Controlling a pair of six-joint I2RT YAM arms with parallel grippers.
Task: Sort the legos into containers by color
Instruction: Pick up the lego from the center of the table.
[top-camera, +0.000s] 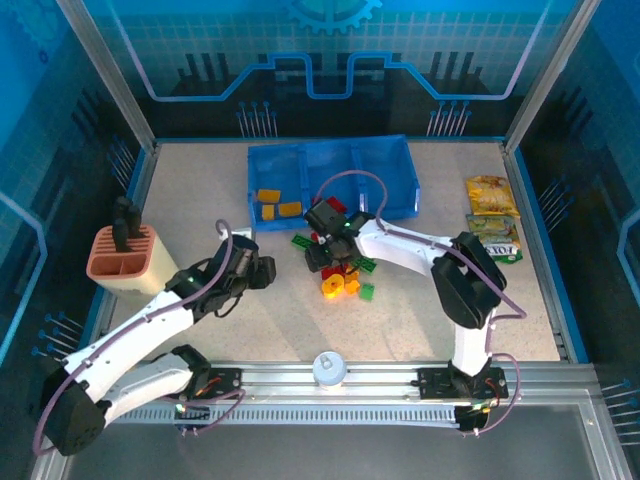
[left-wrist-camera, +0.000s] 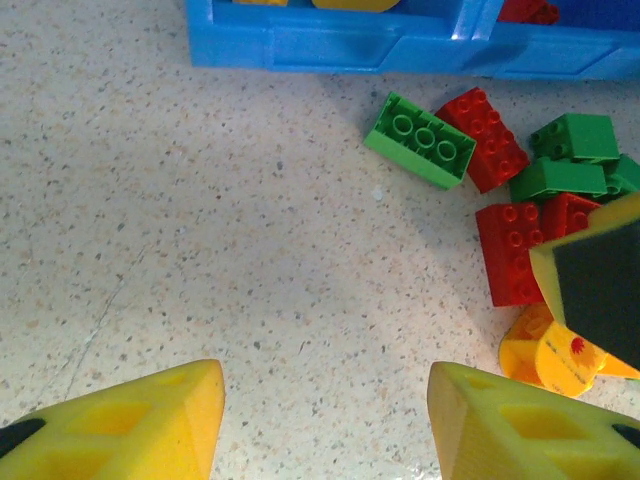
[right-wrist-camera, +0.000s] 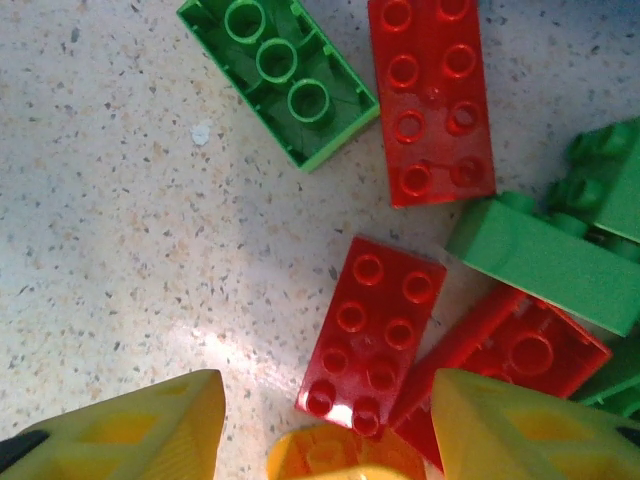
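Note:
The blue tray (top-camera: 400, 205) of containers stands at the back; its front wall (left-wrist-camera: 330, 45) also shows in the left wrist view. Orange legos (top-camera: 276, 203) lie in the left compartment and a red one (top-camera: 336, 204) in the middle. A loose pile of legos (top-camera: 346, 278) lies in front of the tray. My right gripper (right-wrist-camera: 325, 425) hangs open over the pile, with a red brick (right-wrist-camera: 372, 335) and an orange brick (right-wrist-camera: 340, 458) between its fingers, untouched. My left gripper (left-wrist-camera: 325, 420) stands open over bare table, left of a green brick (left-wrist-camera: 420, 138) and red bricks (left-wrist-camera: 512, 250).
A terracotta slotted holder (top-camera: 125, 262) stands at the left edge. Snack packets (top-camera: 492, 215) lie at the right. A white knob (top-camera: 329, 368) sits on the front rail. The right gripper's finger (left-wrist-camera: 600, 290) juts in beside the left gripper's view of the pile.

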